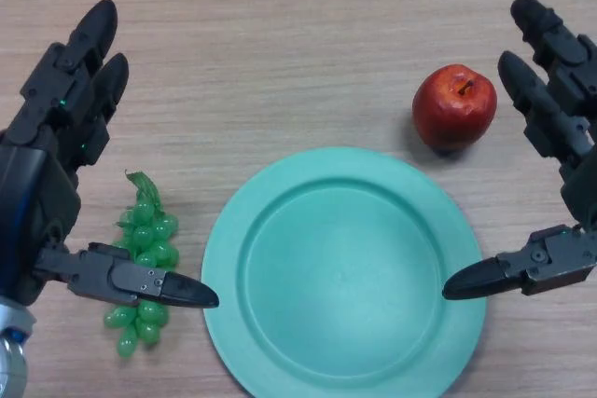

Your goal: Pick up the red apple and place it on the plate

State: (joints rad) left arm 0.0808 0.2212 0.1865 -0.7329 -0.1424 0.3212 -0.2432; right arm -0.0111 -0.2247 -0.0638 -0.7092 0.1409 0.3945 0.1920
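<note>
A: Why is the plate set near and central on the bench?

B: Probably so either arm reaches it. The red apple stands upright just beyond its far right rim, beside the right hand.

A: And the fingers?

B: Spread wide apart on both, holding nothing. The left hand hovers over the green grapes, thumb across them.

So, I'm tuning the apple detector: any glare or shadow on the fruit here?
Head view: the red apple carries only small soft highlights, no washout, and casts a faint shadow on the table beside it; the plate shows even light without glare.
</note>
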